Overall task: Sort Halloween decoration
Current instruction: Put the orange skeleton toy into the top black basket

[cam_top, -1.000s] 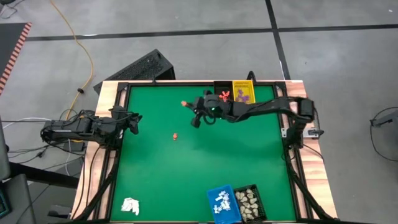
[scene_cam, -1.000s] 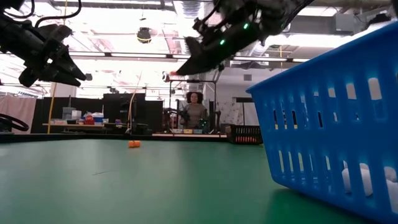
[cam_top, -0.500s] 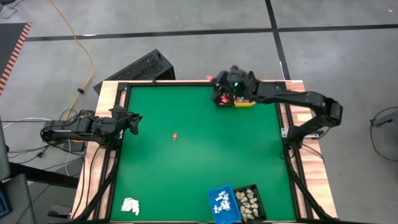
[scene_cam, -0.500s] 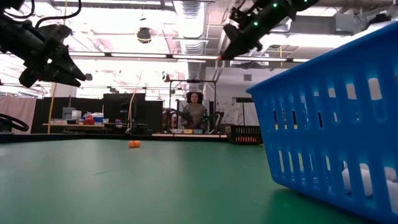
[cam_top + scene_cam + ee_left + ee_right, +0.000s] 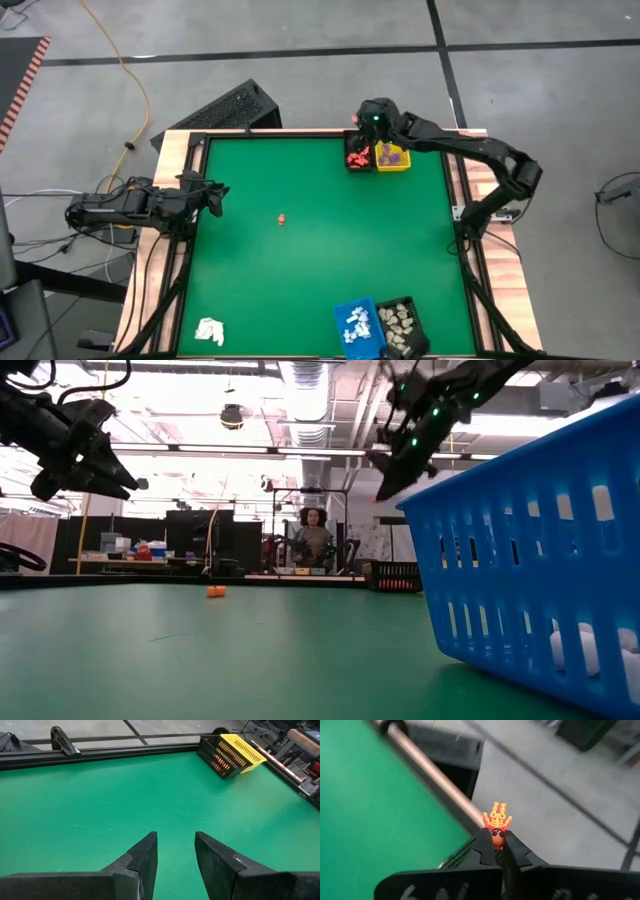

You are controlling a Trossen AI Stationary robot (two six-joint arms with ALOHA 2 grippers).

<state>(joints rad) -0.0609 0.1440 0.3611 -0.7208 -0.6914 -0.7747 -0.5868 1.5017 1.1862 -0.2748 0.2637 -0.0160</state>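
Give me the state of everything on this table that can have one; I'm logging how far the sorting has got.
Right gripper: shut on an orange figurine, above the far edge by the black basket.
Left gripper: open, empty, at the left edge.
Black basket: holds orange-red pieces.
Yellow basket: holds purple pieces.
Blue basket: holds white pieces.
Dark basket: holds cream pieces.
Loose orange piece: unsorted, mid-table.
White cloth lump: near-left corner, untouched.

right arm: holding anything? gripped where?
Yes. The right hand pinches an orange figurine by its head, the rest sticking out past the fingertips. Left hand holds nothing.
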